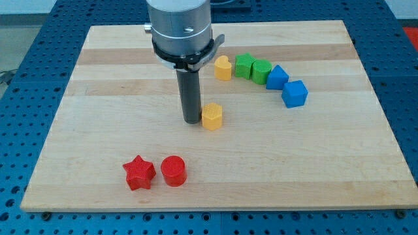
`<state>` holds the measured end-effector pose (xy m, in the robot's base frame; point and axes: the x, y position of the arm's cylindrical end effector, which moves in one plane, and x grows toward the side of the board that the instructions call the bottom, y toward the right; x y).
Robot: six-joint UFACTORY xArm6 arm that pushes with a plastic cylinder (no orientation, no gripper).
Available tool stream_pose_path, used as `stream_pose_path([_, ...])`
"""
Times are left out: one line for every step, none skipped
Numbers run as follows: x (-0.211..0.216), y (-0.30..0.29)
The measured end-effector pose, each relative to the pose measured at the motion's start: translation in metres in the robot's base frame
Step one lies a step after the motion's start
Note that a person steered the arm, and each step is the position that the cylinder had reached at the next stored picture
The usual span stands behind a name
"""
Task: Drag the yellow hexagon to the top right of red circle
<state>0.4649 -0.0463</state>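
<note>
Our tip (191,121) – a bare rod, no claw to open or close – sits just at nine o'clock of the yellow hexagon (212,116), well short of its spot at the red circle's (174,171) one o'clock.

This looks like a robotics lab or test bench. A pale wooden board (215,176) of glued strips lies flat on a blue metal table (19,98) drilled with a regular grid of holes, the kind used for bolting down equipment; it shows along every edge of the frame. A grey machined robot arm (179,26) enters at top centre. The background at the upper left is too blurred to read.
</note>
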Motion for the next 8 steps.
stream_pose_path([-0.072,0.0])
stream_pose_path([-0.085,0.021])
stream_pose_path([-0.081,0.024])
stream_pose_path([-0.042,0.026])
stream_pose_path([-0.034,0.026])
stream_pose_path([-0.004,0.019])
stream_pose_path([0.016,0.007])
stream_pose_path([0.043,-0.003])
